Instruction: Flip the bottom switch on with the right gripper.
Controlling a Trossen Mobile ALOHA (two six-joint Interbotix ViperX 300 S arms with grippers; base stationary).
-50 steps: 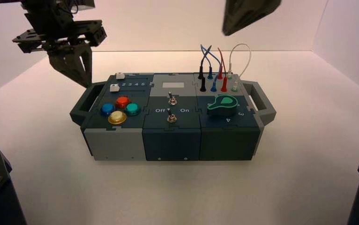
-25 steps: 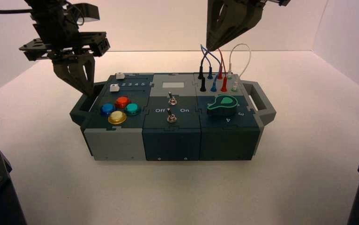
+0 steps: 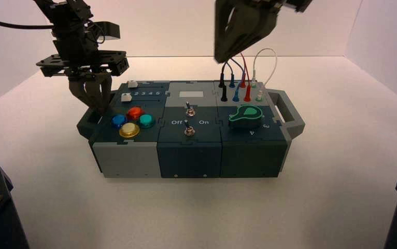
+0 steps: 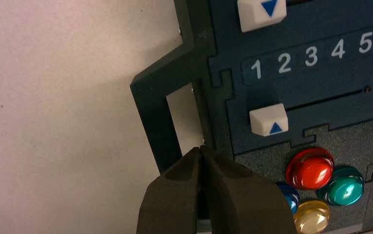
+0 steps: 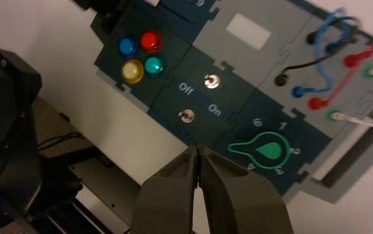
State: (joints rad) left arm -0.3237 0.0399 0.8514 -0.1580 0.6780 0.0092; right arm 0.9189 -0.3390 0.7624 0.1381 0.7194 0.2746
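Observation:
The bottom switch [image 3: 188,128] is a small silver toggle on a plain dark teal tile at the front middle of the box [image 3: 188,155], between the words "Off" and "On". In the right wrist view, the switch [image 5: 188,116] has its lever leaning toward "Off". My right gripper [image 3: 220,57] hangs high above the back of the box, over the wires, well apart from the switch. Its fingers [image 5: 175,185] are shut and empty. My left gripper [image 3: 96,106] is shut and empty, its tips [image 4: 200,148] just over the box's left handle [image 4: 150,112].
The twin toggle [image 3: 189,110] stands behind the bottom switch, by a pale grey rectangle [image 3: 191,94]. Coloured buttons [image 3: 131,120] and two white sliders [image 3: 126,97] lie on the left. A green knob [image 3: 245,115] and plugged wires [image 3: 238,78] are on the right.
My right gripper has come down and to the left, now over the wires. My left gripper has moved right and down to the box's left handle.

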